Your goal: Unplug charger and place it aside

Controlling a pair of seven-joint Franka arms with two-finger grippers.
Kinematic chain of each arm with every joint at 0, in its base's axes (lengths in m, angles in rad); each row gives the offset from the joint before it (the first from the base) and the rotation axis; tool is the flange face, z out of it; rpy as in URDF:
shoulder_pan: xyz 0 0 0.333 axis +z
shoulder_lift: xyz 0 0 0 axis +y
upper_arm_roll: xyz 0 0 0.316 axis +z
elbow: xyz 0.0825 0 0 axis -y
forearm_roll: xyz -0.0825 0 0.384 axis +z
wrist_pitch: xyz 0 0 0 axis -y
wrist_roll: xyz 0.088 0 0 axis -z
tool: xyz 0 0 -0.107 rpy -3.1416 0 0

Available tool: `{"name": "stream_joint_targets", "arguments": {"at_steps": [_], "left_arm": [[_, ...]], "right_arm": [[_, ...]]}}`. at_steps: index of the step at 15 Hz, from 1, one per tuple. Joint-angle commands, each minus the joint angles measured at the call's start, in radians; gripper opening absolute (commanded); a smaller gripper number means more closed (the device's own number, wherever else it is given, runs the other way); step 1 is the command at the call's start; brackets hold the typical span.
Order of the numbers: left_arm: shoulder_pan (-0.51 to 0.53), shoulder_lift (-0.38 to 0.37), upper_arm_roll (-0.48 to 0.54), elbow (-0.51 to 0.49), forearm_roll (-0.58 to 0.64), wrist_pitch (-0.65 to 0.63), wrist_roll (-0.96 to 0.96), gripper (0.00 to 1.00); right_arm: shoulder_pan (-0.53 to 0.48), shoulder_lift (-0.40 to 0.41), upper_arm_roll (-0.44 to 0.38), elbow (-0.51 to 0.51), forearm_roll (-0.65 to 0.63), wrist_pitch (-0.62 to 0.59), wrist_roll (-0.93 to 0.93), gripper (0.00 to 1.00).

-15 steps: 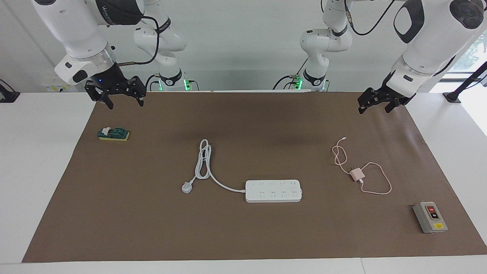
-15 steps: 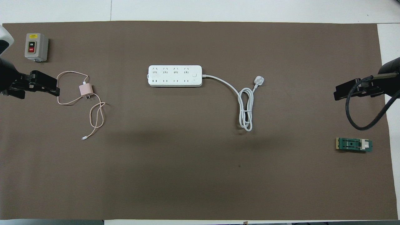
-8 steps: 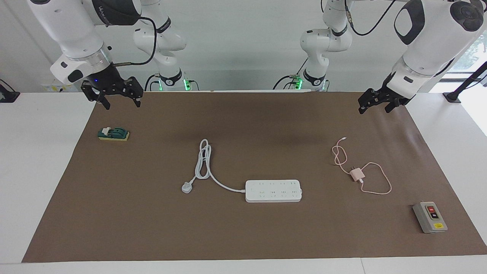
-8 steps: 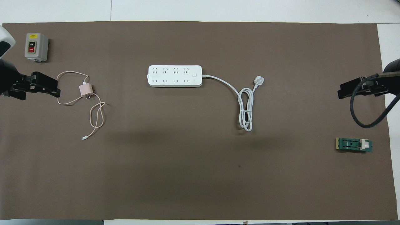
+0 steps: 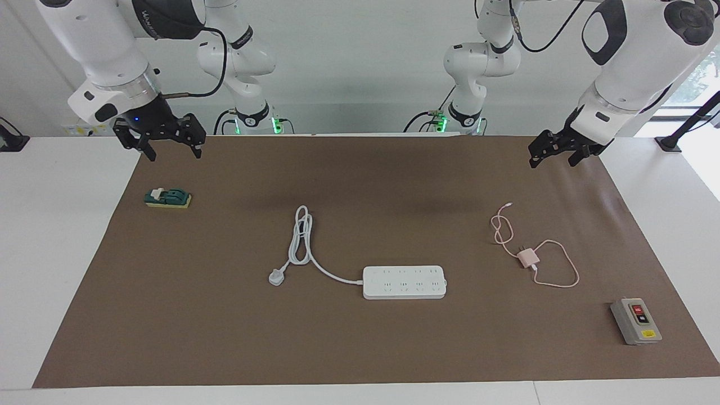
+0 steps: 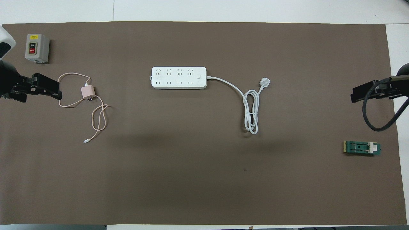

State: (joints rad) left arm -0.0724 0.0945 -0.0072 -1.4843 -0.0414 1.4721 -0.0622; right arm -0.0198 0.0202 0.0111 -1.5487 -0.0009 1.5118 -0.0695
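1. The charger, a small pale pink cube, lies on the brown mat toward the left arm's end of the desk, its prongs bare and plugged into nothing
2. Its thin pink cable loops around it, and the free end trails nearer to the robots
3. The white power strip sits mid-mat, well apart from the charger, every socket free; its thick white cord coils toward the right arm's end and finishes in a white plug
4. The left tool hangs in the air over the mat's edge at its own end, its fingers spread, holding nothing
5. The right tool hangs over the mat's edge at the right arm's end, fingers spread and empty, with a small green block on the mat below it
6. A grey box with red and black buttons rests at the left arm's end, farther from the robots than the charger
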Motion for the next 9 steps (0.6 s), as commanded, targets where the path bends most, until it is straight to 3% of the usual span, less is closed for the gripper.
{"name": "stream_joint_targets", "arguments": {"at_steps": [1, 9], "left_arm": [[0.006, -0.025, 0.0, -0.031, -0.012, 0.007, 0.018, 1.0], [0.006, -0.025, 0.001, -0.033, -0.012, 0.011, 0.016, 1.0]], "right_arm": [[-0.009, -0.013, 0.003, -0.013, -0.011, -0.013, -0.03, 1.0], [-0.011, -0.016, 0.001, -0.013, -0.013, -0.013, -0.039, 1.0]]}}
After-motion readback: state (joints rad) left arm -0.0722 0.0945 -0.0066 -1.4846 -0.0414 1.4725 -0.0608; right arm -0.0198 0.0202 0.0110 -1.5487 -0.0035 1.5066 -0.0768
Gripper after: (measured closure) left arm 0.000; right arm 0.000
